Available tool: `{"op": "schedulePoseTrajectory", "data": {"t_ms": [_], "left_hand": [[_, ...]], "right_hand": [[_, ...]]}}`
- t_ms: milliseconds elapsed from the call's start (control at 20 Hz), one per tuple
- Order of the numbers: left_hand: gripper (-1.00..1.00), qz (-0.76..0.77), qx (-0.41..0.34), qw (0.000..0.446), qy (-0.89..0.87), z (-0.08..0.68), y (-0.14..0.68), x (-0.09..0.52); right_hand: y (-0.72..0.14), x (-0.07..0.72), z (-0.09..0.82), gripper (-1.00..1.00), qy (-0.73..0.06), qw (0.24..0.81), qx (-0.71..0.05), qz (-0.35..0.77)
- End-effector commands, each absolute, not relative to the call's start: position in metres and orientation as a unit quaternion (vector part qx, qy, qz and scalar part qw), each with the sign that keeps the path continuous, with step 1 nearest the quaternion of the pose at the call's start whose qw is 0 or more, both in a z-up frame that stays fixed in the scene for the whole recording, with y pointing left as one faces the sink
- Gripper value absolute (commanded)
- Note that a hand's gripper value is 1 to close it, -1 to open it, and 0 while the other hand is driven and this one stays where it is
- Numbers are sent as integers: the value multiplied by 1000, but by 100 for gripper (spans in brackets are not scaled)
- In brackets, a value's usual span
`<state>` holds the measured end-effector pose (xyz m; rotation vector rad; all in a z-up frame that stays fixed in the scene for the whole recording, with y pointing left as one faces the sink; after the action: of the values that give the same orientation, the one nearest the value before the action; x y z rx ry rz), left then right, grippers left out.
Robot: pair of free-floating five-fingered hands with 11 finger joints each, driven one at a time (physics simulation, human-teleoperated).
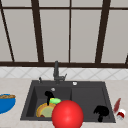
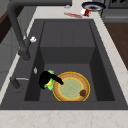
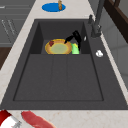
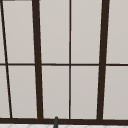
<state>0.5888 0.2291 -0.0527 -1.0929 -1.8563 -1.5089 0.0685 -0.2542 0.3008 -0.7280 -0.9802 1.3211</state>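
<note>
Left hand [image 1: 49,95]: in the left basin, fingers curled round the green sponge [image 1: 55,101] — one finger stretched over the plate [image 2: 70,87].
Right hand [image 1: 101,111]: hanging idle well to the right, fingers curled together, holding nothing.
Sponge: just beside the plate's rim.

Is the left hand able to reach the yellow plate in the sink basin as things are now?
Probably yes. The left hand is already down in the basin, beside a green thing, and one of its fingers stretches over the rim of the yellow plate. Nothing stands between them.
</note>
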Motion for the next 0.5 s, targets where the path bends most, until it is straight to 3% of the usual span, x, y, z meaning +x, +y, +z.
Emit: {"op": "schedulePoseTrajectory", "data": {"t_ms": [0, 450], "left_hand": [[-100, -574, -390, 223, -684, -57, 223, 585], [-100, -595, -362, 184, -694, -59, 219, 568]], "right_hand": [[-254, 69, 301, 0, -427, 622, -317, 575], [-254, 69, 301, 0, -427, 622, -317, 575]]}}
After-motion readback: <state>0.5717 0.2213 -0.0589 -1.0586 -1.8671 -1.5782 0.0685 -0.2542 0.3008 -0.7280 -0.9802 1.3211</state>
